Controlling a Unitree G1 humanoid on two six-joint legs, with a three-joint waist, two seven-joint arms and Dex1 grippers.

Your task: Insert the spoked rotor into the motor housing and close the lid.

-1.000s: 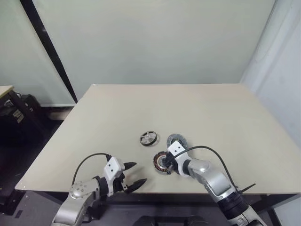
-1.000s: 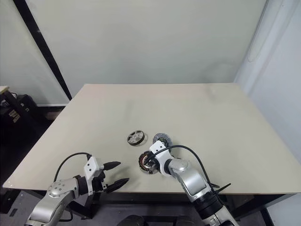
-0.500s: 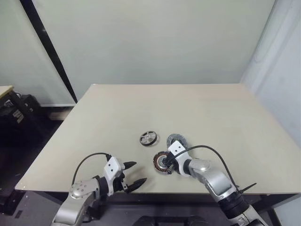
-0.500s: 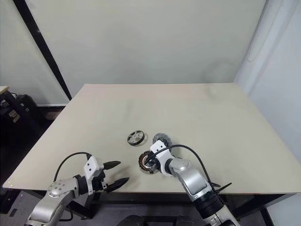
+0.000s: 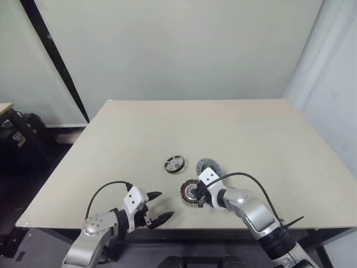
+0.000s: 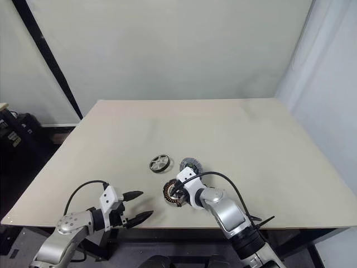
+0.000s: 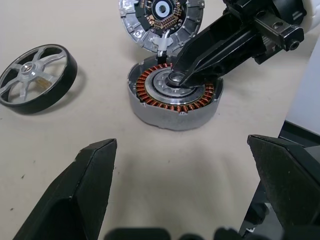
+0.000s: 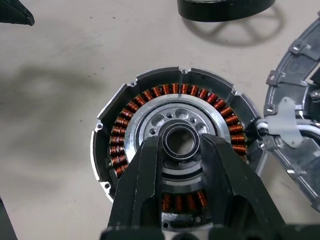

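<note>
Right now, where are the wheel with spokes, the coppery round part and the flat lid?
spoked rotor [image 7: 35,77], left wrist view, on a silver spoke.
motor housing [image 8: 131,116], right wrist view, on its copper windings.
lid [image 7: 131,12], left wrist view, on its grey rim.

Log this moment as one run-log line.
right claw: gripping copper-wound round motor housing hub | left claw: open, empty | spoked silver rotor: on table

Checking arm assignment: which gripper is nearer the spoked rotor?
Right. The right gripper is shut on the motor housing hub, just beside the spoked rotor. The left gripper hovers open at the table's near edge, farther away.
</note>
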